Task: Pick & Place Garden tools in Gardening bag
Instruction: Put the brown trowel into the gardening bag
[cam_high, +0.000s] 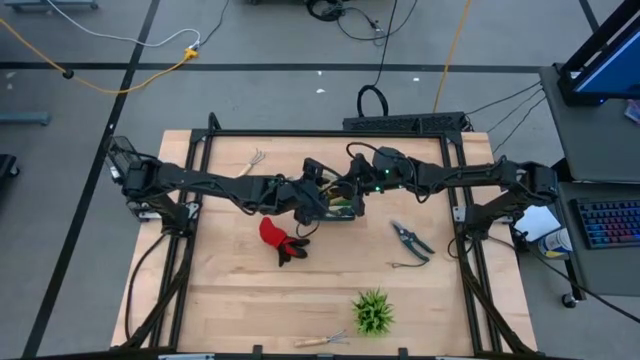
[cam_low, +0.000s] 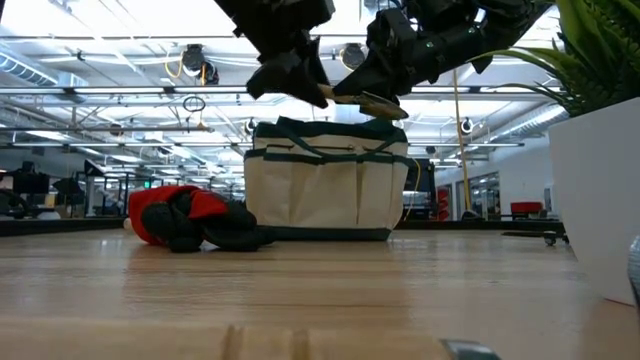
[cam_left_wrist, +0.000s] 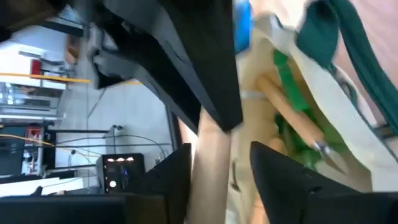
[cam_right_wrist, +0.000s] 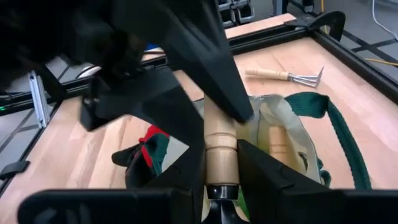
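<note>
The wooden desk (cam_high: 240, 300) is carrying everything, framed by a black rail. Both dark arms are reaching in over its middle, crowding above the cream gardening bag (cam_low: 326, 182) and blocking most of it from above; only a sliver of its green trim is showing there. In the bag, a wooden-handled tool with green parts (cam_left_wrist: 297, 121) is lying inside.

The right gripper (cam_right_wrist: 219, 180) is clenching its jaws on a wooden tool handle (cam_right_wrist: 219, 140) right over the bag's mouth. The left gripper (cam_left_wrist: 219, 171) is flanking that same handle, its jaws standing slightly apart at its sides; whether they are pressing it I cannot tell.

Around them, the red-and-black glove (cam_high: 280, 240) is lying just beside the bag, the pruning shears (cam_high: 410, 238) well apart toward the right arm's side, the spiky green plant (cam_high: 372, 312) near the front edge, a small rake (cam_high: 322, 341) beside it, and another little rake (cam_high: 255, 160) behind the left arm. The held tool's head is showing above the bag.
</note>
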